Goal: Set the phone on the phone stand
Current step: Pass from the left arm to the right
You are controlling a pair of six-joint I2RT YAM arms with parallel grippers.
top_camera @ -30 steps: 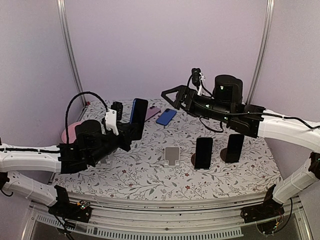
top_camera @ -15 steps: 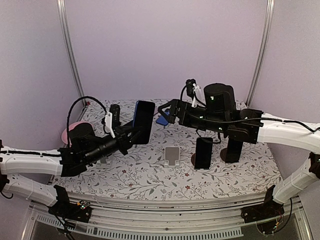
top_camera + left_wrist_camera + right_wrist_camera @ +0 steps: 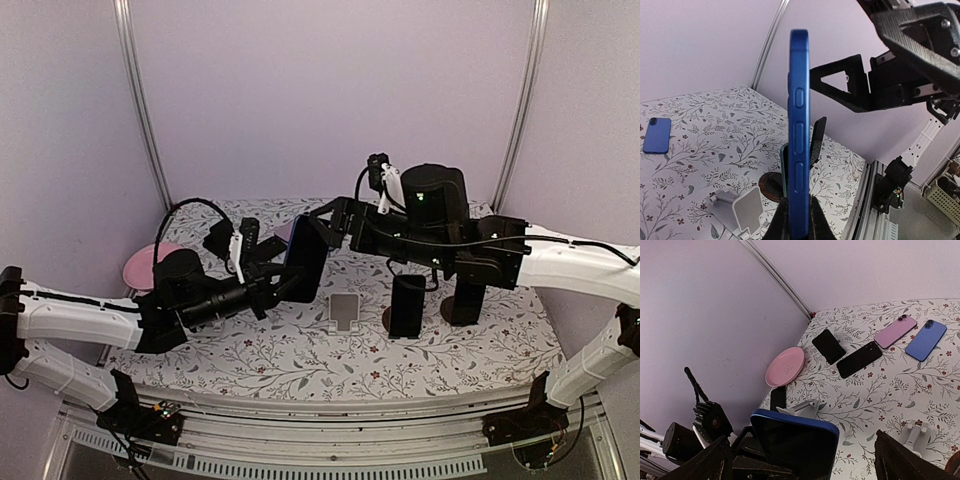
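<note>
Being carried: one slim blue slab-shaped phone [image 3: 305, 258], held upright and edge-on above the middle of the floral-patterned table [image 3: 300, 365], clear of its surface. It is clamped at its lower end by the left gripper [image 3: 797, 222], whose fingers are closed narrowly across the front and back faces. The right gripper [image 3: 332, 222] is spread wide and empty, poised just beside the phone's upper end; no contact can be made out. The small white plastic phone stand [image 3: 344, 310] is set below and just right of the phone, toward the near edge of the table, and is unoccupied. Handling, as judged: the item is taken to be stiff and unbending and light enough for one gripper. Its smooth faces and rounded sides are likely to slip under a loose pinch. The screen is presumed fragile and should not be knocked against the stand's lip. A hold across the flat faces is preferred to one on the side buttons. Since the lower edge must be seated in the stand, a hold higher on the body is judged more suitable, so that the bottom is left free.
</note>
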